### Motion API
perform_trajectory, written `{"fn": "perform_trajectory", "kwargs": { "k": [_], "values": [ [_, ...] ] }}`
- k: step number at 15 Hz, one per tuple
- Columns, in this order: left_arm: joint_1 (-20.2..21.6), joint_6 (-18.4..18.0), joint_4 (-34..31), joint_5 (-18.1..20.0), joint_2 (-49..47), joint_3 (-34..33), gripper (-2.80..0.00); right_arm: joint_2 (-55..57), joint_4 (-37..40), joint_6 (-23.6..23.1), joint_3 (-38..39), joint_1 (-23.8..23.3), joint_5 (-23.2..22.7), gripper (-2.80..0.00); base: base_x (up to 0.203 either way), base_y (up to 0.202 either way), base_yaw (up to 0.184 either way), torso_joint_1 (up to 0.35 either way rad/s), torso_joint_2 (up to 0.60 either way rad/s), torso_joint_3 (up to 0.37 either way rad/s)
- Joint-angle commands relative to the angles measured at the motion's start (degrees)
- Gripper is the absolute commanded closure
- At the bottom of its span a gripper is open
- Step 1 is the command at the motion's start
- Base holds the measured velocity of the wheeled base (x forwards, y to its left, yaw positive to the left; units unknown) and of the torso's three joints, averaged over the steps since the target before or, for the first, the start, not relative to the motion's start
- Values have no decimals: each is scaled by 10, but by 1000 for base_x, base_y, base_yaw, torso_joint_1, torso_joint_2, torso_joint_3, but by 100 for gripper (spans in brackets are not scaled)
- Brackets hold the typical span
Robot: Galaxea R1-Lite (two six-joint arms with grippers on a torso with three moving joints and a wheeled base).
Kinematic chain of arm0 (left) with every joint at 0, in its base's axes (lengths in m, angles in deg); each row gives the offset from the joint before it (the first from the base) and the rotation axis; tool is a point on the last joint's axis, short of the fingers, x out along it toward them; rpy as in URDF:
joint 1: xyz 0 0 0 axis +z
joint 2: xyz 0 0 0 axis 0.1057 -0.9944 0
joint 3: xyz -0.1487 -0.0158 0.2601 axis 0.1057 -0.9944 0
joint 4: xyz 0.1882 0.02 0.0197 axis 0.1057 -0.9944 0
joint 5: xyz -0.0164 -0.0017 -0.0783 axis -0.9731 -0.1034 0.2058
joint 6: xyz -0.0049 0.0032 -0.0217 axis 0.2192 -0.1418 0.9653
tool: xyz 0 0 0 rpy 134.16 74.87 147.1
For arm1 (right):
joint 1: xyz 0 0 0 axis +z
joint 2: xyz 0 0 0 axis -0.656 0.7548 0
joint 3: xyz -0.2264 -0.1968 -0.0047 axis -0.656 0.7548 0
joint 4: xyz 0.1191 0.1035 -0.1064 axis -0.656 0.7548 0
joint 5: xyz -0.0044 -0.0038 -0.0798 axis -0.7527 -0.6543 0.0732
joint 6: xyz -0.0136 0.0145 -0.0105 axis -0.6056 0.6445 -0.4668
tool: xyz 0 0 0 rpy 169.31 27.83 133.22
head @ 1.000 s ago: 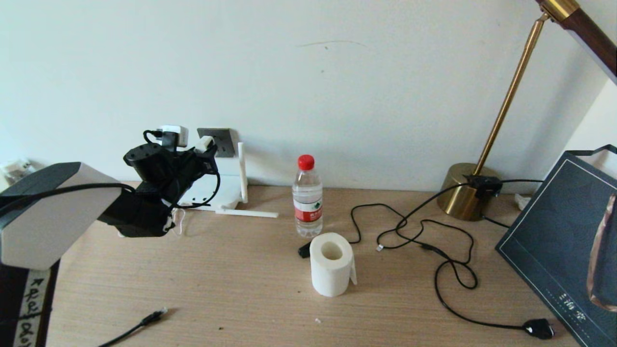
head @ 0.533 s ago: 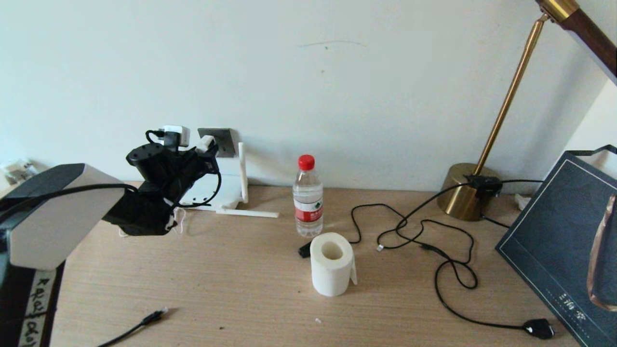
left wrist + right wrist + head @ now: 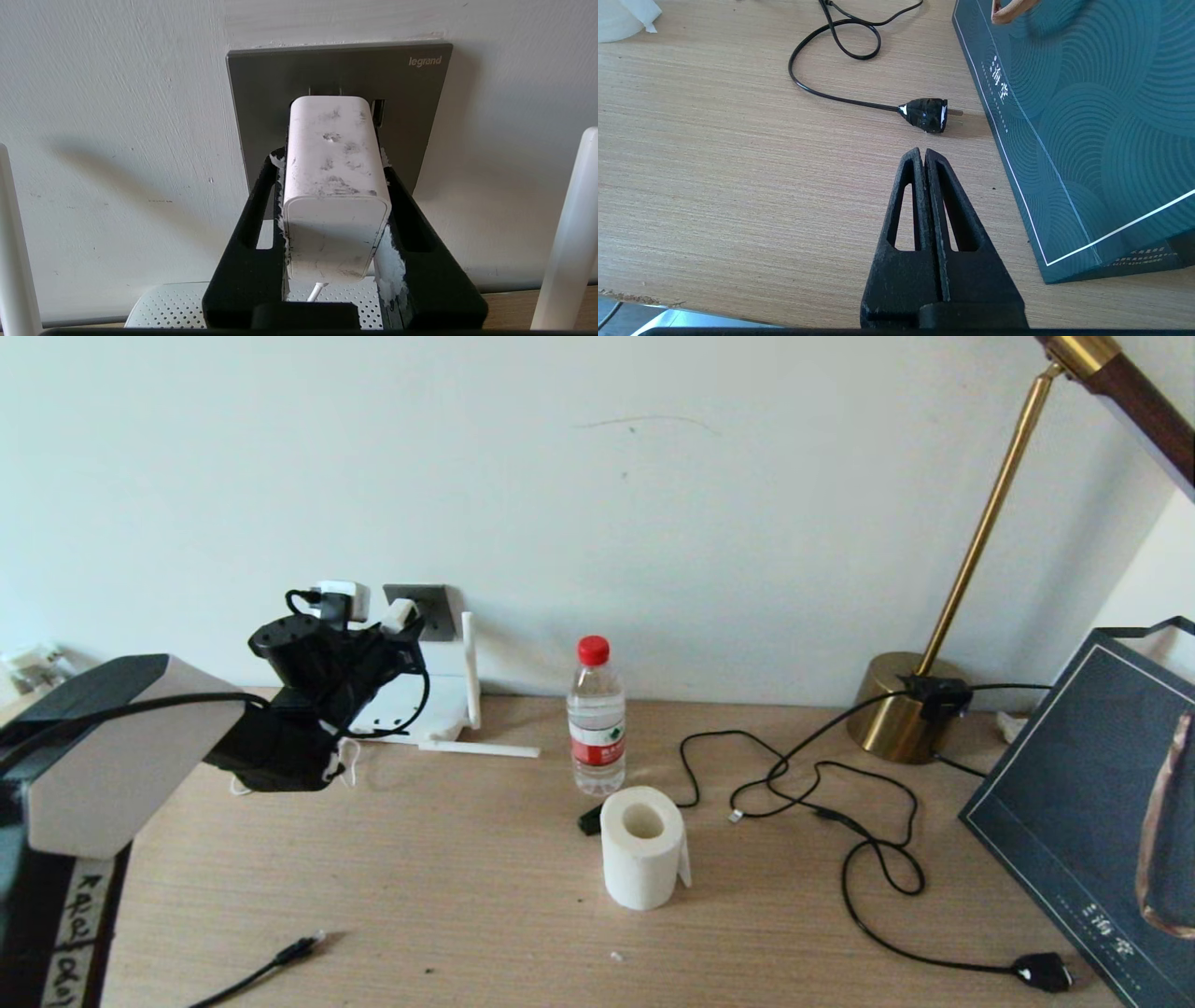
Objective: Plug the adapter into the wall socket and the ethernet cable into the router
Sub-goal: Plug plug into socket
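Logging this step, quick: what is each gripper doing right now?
Left gripper: closed on the adapter, at the wall socket.
Right gripper: shut, empty, above the table.

router antennas [image 3: 565,228] flanking the wall socket [image 3: 411,107], open desk [image 3: 448,877] in front

A smudged white adapter [image 3: 332,186] sits between the black left end effector's [image 3: 334,161] fingers, before a dark-grey wall socket [image 3: 416,107].
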State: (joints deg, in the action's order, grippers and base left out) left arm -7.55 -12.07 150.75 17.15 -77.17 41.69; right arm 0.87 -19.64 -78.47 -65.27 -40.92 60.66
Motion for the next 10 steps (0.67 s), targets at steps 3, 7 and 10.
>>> {"fn": "perform_trajectory", "kwargs": {
  "k": [3, 7, 10],
  "values": [
    [0, 0, 3, 0, -8, 11, 0, 0, 1, 0, 0, 0, -1, 0, 0, 0, 0, 0, 0, 0],
    [0, 0, -2, -1, -11, 16, 0, 0, 1, 0, 0, 0, -1, 0, 0, 0, 0, 0, 0, 0],
    [0, 1, -1, -2, -12, 16, 0, 0, 1, 0, 0, 0, -1, 0, 0, 0, 0, 0, 0, 0]
  ]
}}
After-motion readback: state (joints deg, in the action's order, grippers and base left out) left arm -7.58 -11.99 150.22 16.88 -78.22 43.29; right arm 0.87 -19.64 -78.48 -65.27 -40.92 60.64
